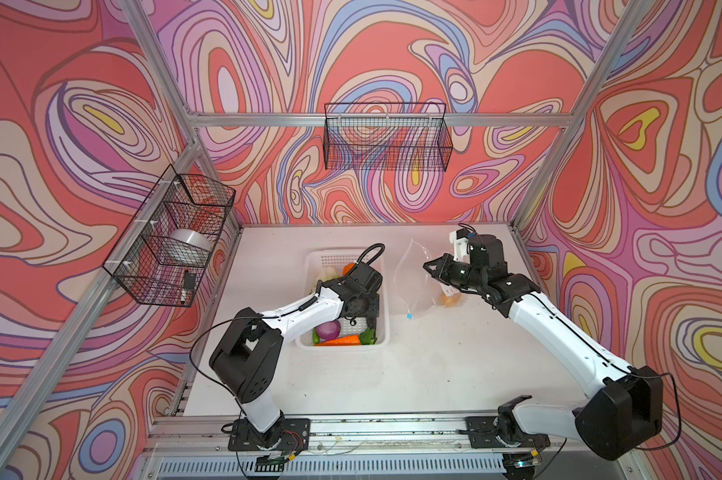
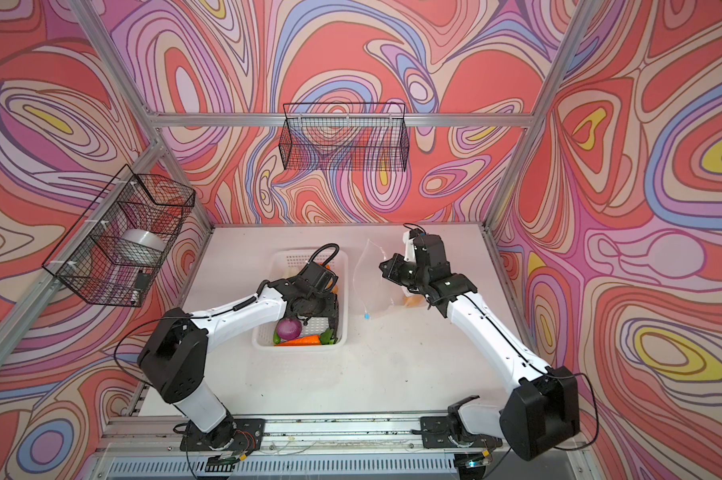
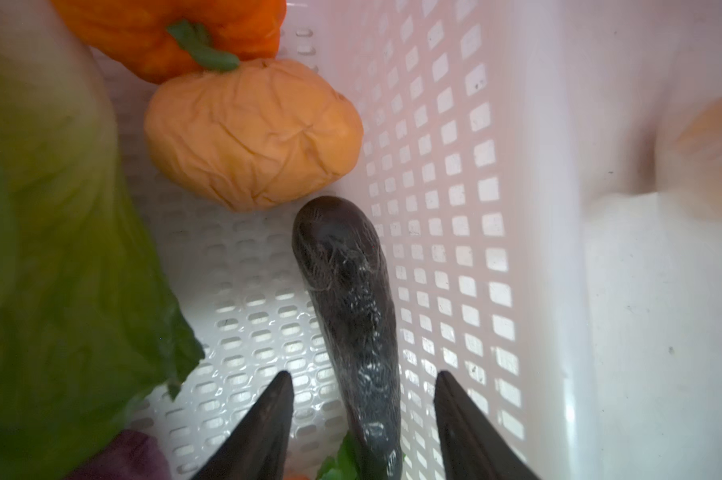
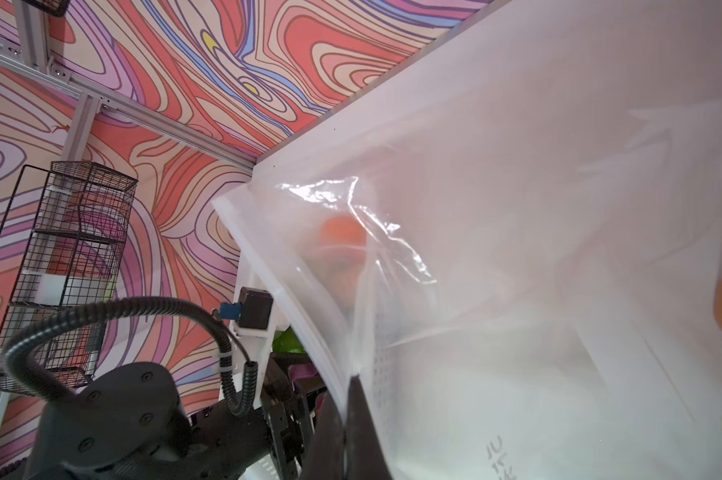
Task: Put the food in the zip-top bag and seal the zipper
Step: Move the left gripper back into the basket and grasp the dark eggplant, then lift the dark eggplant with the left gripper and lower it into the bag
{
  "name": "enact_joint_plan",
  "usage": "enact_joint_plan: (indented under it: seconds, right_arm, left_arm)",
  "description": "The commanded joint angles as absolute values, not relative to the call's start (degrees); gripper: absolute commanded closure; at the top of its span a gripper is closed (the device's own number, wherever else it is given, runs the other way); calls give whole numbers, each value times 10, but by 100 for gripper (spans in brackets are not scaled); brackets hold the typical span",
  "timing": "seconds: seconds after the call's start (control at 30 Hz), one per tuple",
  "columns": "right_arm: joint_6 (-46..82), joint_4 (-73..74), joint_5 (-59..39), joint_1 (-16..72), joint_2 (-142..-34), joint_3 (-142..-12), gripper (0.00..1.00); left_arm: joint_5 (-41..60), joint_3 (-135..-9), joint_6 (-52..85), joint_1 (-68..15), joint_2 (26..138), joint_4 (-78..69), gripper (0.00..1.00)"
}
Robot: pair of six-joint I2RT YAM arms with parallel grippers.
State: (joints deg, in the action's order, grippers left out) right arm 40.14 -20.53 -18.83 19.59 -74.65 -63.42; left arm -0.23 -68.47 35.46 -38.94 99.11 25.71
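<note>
Right gripper [image 4: 351, 388] pinched the mouth edge of the zip-top bag [image 4: 517, 208], holding it up and open toward the basket [image 1: 342, 347] at its 9 o'clock. Left gripper [image 3: 362, 374] sat spread astride the dark cucumber [image 3: 342, 282] along the basket's 3 o'clock wall, apparently lined up to grab it across its width.

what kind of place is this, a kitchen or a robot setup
Probably a robot test cell, not a kitchen: a left arm and right arm bolted to a front rail, an aluminium frame carrying swirly printed walls, and toy vegetables in a white basket beside a clear bag.
</note>
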Motion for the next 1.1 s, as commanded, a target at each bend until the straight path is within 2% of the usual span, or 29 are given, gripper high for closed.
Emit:
enact_joint_plan:
  seconds: [0.0, 0.17, 0.5, 0.73, 1.07]
  right_arm:
    - [386, -213, -173, 198, -740, -629, 100]
    - [385, -212, -172, 199, -737, -619, 100]
    - [382, -215, -172, 199, -732, -616, 100]
    - [382, -219, -168, 199, -722, -613, 100]
    - [386, -211, -172, 199, -727, -610, 100]
  left_arm:
    - [-12, -714, 368, -386, 1016, 284, 42]
    - [-22, -720, 369, -386, 1042, 288, 39]
    - [-43, -729, 363, -385, 1089, 286, 40]
    - [-49, -733, 357, -385, 1084, 286, 65]
    - [-41, -716, 357, -385, 994, 283, 71]
